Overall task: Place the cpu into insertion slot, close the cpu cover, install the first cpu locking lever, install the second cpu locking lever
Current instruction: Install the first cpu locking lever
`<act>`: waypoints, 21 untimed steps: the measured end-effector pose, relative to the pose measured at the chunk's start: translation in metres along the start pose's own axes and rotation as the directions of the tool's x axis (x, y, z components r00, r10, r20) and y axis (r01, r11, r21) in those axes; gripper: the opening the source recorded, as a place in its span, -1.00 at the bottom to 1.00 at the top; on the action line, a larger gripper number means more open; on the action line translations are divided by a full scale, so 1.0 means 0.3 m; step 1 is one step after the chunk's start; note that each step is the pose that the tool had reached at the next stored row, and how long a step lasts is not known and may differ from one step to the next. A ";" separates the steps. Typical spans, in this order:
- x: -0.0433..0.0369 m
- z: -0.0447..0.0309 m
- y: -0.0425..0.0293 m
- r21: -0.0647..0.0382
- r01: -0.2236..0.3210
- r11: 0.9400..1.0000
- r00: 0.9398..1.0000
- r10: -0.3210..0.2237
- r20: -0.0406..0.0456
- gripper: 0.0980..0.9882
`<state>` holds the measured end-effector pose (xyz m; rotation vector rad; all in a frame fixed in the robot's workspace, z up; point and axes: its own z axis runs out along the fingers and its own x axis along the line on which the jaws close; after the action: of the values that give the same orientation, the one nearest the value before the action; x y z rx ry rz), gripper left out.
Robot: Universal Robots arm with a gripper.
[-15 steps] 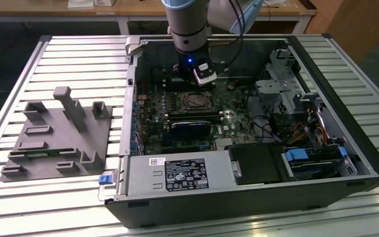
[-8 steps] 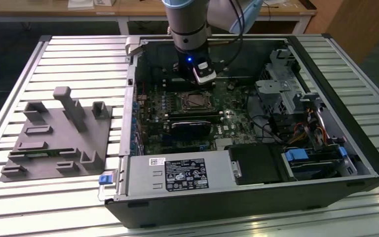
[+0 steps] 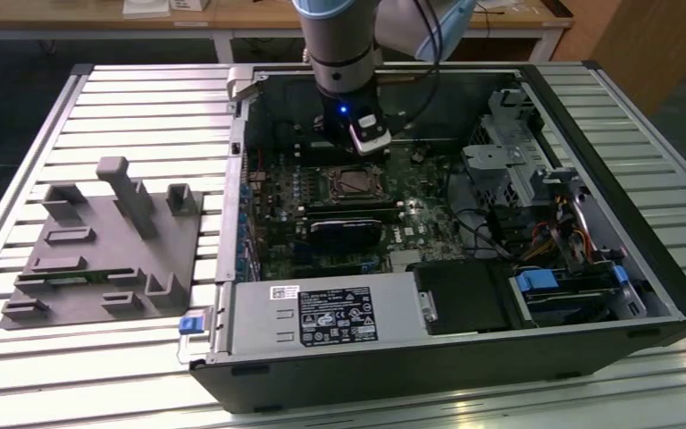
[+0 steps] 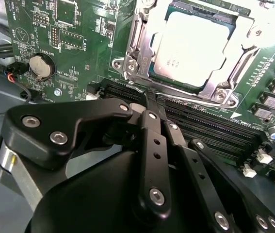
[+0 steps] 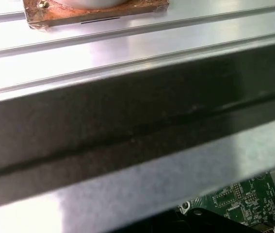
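The slatted metal tabletop fills the exterior view from edge to edge. On it, taking the centre and right of that frame, lies an open black computer case. A grey fixture block with upright pegs sits at the left. The robot arm comes down from the top centre into the case.

Along the case's lower edge a power supply box carries a black and white label; its print is too small to make out. The green circuit board lies in the case's left half, and white lettering on it in the second wrist view is not readable.

The tool takes up the lower half of the second wrist view, black linkages running together toward long black memory slots. Its tips are pressed together; nothing is seen held.

In the upper right of that view the cpu sits in the insertion slot, with the cpu cover down around it, the chip's top showing through the window.
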<state>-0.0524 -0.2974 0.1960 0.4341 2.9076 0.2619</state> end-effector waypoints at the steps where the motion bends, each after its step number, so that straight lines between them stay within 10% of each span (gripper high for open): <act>1: 0.000 0.001 -0.002 0.000 -0.001 1.000 1.000 0.001 0.000 -0.98; 12: 0.000 0.013 -0.008 -0.005 -0.008 1.000 1.000 0.008 0.000 -0.98; 21: -0.010 -0.048 0.005 -0.005 -0.008 1.000 1.000 0.008 0.000 -0.98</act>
<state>-0.0523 -0.2991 0.2108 0.4450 2.9055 0.2700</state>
